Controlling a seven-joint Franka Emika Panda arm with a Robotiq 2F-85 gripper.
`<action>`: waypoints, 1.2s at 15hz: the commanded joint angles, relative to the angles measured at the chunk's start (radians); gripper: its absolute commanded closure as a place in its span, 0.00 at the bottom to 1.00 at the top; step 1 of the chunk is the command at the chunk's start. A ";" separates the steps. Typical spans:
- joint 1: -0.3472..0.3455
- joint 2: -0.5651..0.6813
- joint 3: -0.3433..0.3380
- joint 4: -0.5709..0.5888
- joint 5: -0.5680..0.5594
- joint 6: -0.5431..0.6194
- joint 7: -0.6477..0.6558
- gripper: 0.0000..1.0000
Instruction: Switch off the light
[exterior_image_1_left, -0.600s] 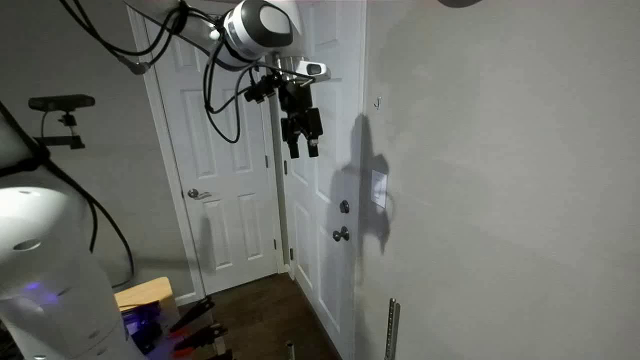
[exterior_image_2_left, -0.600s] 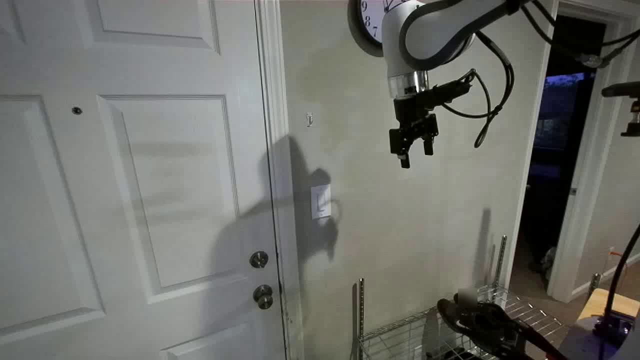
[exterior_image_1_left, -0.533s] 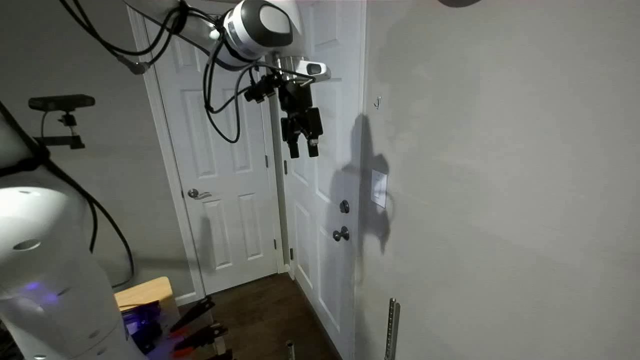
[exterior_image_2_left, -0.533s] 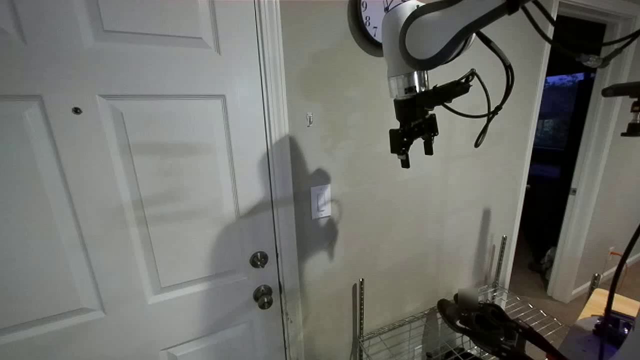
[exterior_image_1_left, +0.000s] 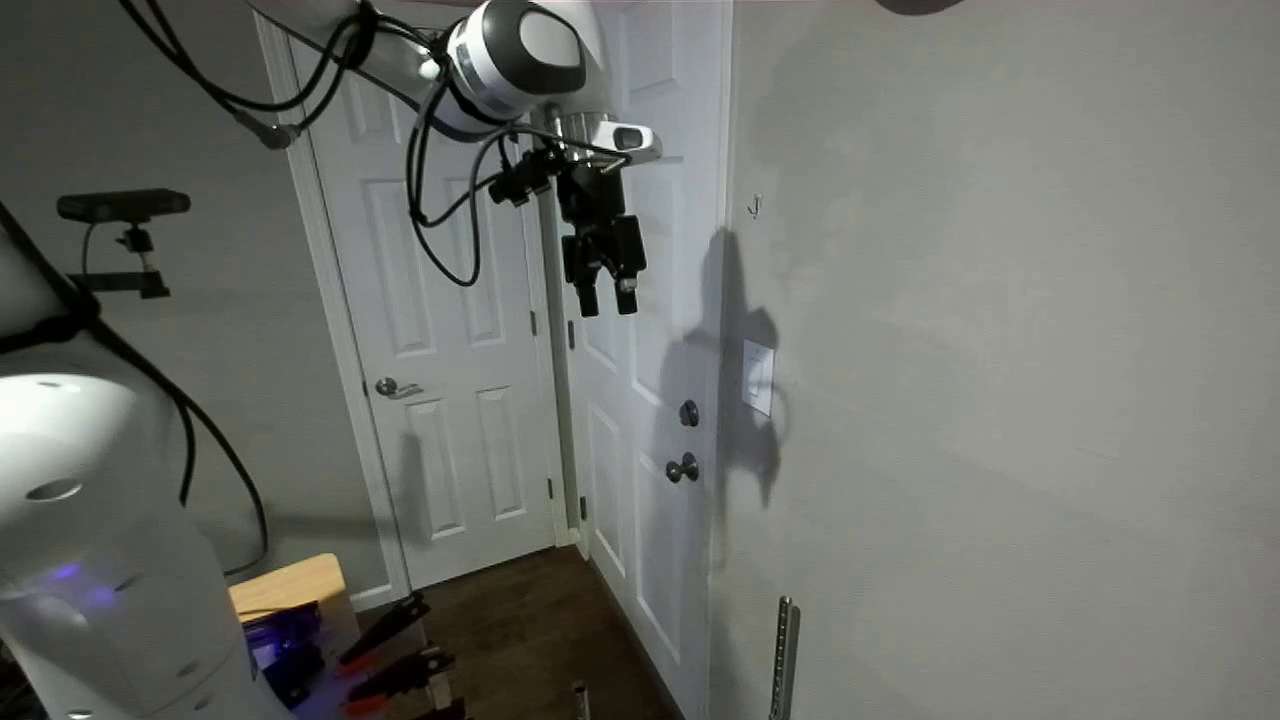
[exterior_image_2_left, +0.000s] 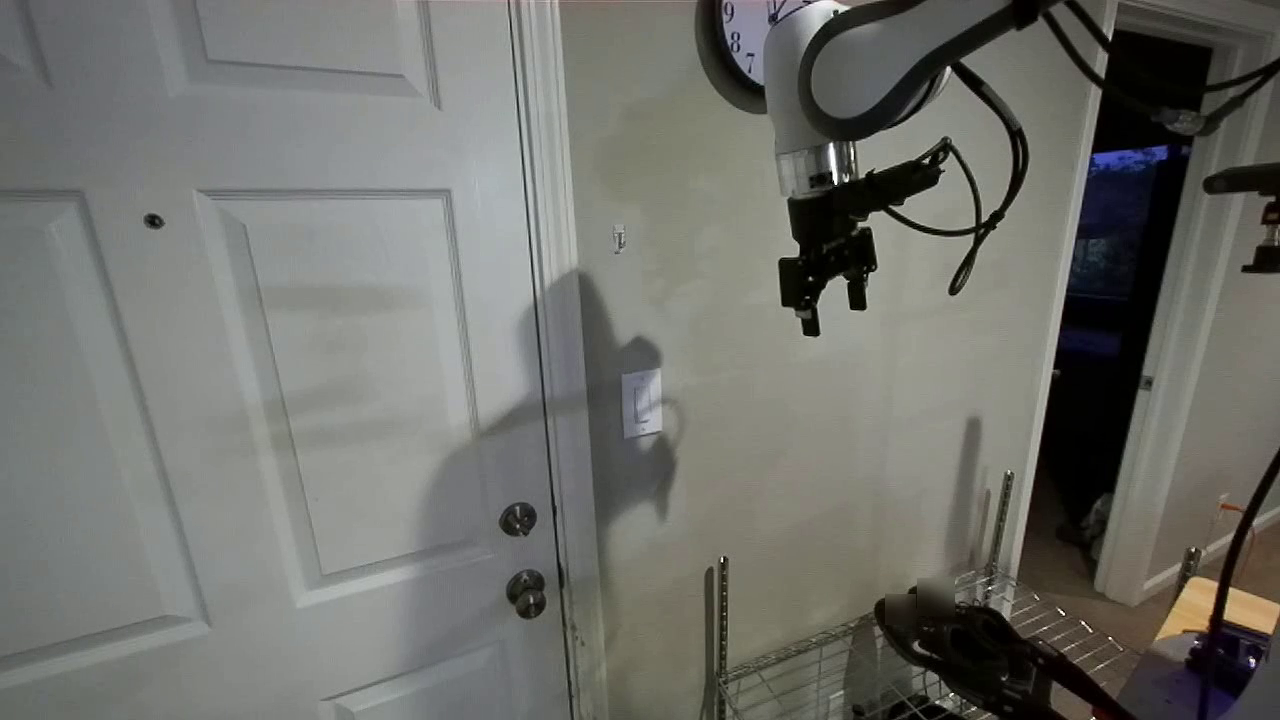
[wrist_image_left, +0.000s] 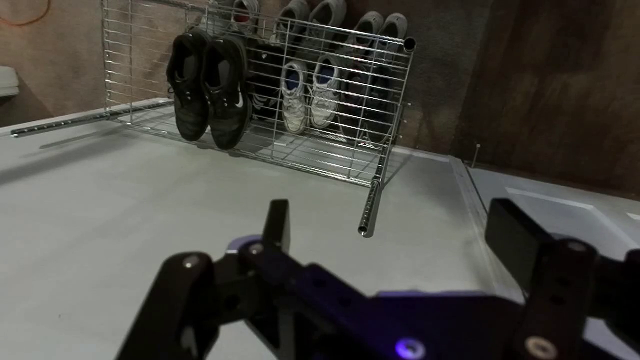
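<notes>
The white light switch plate (exterior_image_1_left: 757, 378) is on the beige wall just beside the door frame. In an exterior view its rocker (exterior_image_2_left: 642, 403) faces the camera, and the arm's shadow falls around it. My black gripper (exterior_image_1_left: 607, 305) points down in the air, apart from the wall and higher than the switch plate. It also shows in an exterior view (exterior_image_2_left: 833, 312), to the right of the switch. In the wrist view the gripper (wrist_image_left: 392, 215) has its two fingers wide apart with nothing between them. The switch does not show in the wrist view.
A white door with a deadbolt (exterior_image_2_left: 518, 519) and a knob (exterior_image_2_left: 526, 594) is left of the switch. A small hook (exterior_image_2_left: 619, 239) is above it. A wire rack (wrist_image_left: 330, 175) with upright posts and several shoes stands below along the wall. A clock (exterior_image_2_left: 740, 45) hangs behind the arm.
</notes>
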 joint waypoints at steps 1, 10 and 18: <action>0.026 0.014 -0.022 0.002 -0.003 0.006 0.009 0.00; 0.035 0.245 -0.025 0.057 -0.041 0.319 0.161 0.00; 0.121 0.470 -0.095 0.183 -0.132 0.481 0.346 0.00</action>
